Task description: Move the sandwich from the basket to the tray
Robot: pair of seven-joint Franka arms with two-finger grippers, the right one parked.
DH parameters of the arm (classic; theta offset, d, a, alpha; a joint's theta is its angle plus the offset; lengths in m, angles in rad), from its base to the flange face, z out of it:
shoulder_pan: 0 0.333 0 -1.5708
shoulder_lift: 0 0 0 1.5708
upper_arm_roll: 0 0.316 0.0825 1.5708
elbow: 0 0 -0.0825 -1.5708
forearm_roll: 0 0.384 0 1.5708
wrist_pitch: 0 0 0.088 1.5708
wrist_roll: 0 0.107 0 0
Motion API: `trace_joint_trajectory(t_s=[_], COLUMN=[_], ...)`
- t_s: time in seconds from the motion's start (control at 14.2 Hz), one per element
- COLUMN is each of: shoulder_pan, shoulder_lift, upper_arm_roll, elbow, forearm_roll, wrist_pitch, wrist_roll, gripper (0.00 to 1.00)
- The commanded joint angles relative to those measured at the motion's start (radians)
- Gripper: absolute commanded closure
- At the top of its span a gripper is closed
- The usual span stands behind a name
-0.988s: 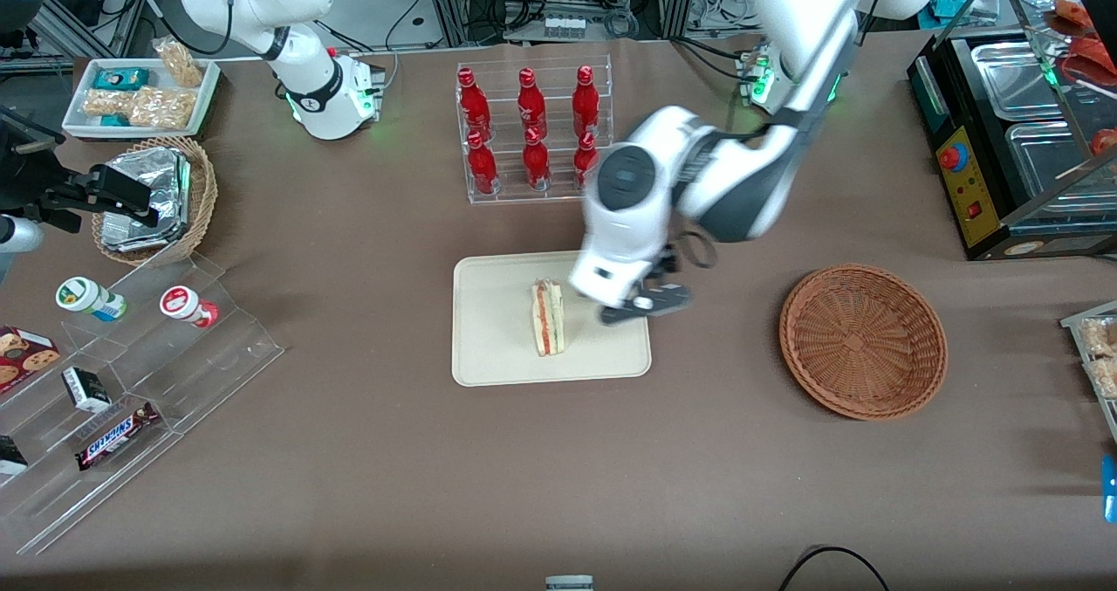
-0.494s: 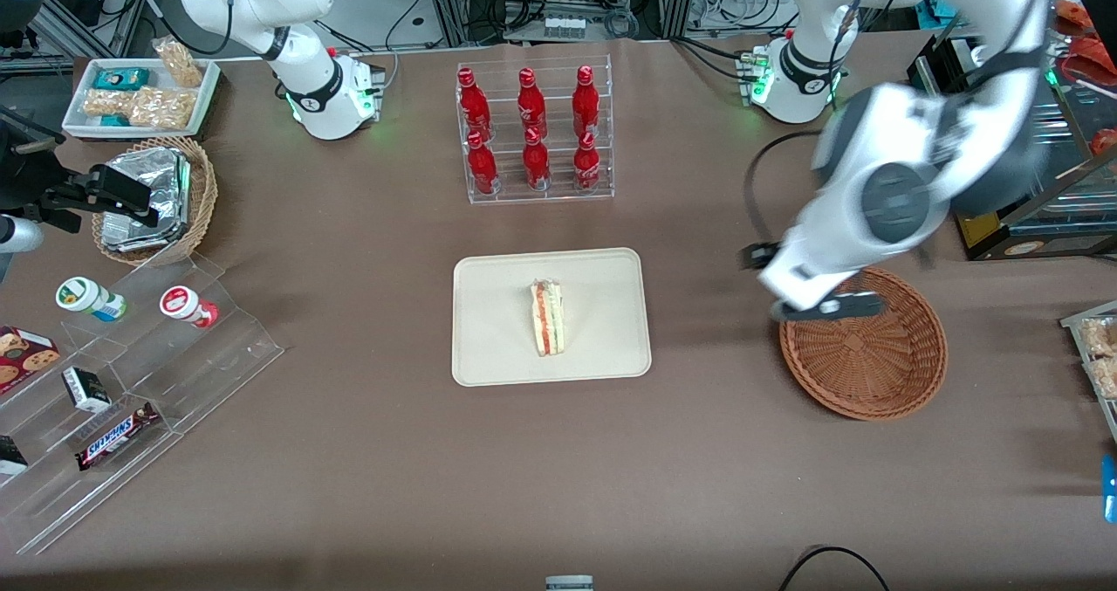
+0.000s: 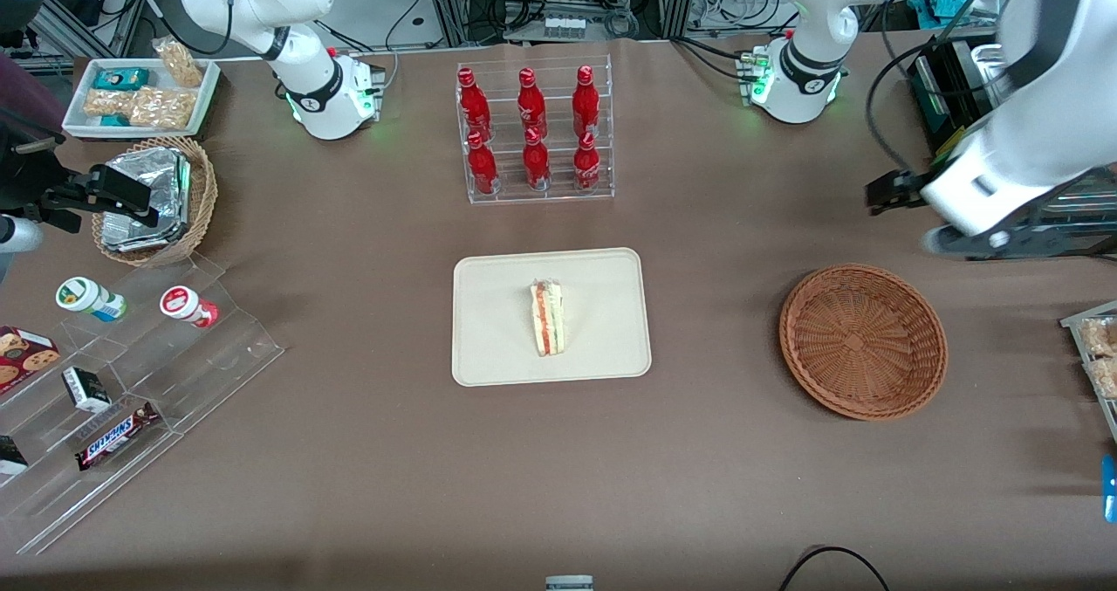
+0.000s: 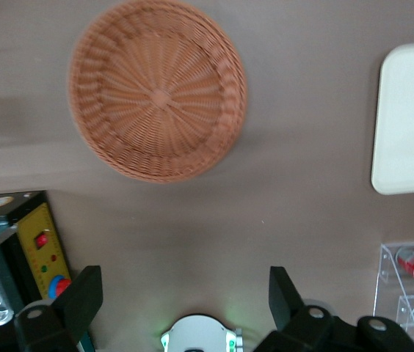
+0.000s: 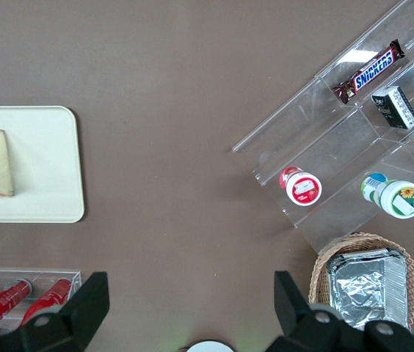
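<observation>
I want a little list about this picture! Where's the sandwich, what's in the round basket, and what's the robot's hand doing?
sandwich: lying on the tray, near its middle
tray: cream, flat on the brown table, in front of the bottle rack
basket: nothing inside it, toward the working arm's end of the table
hand: open, holding nothing, raised high above the table, off to the side of the basket
red bottles: six in a clear rack
task: looks done

Sandwich (image 3: 548, 318) on cream tray (image 3: 493, 347); wicker basket (image 3: 862, 340) holds nothing.

High front view, two down-facing wrist views — shared tray (image 3: 489, 347).
</observation>
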Motion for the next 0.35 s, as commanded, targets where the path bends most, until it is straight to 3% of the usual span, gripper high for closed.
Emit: trace_joint_trajectory(t_s=[0.0, 0.28], shoulder_pan=[0.006, -0.003], shoulder_lift=[-0.028, -0.036], upper_arm_roll=[0.074, 0.103], elbow=[0.040, 0.042], forearm_roll=[-0.013, -0.016], wrist_pitch=[-0.001, 0.037], wrist_roll=[0.025, 0.022], gripper=[0.00, 0.00])
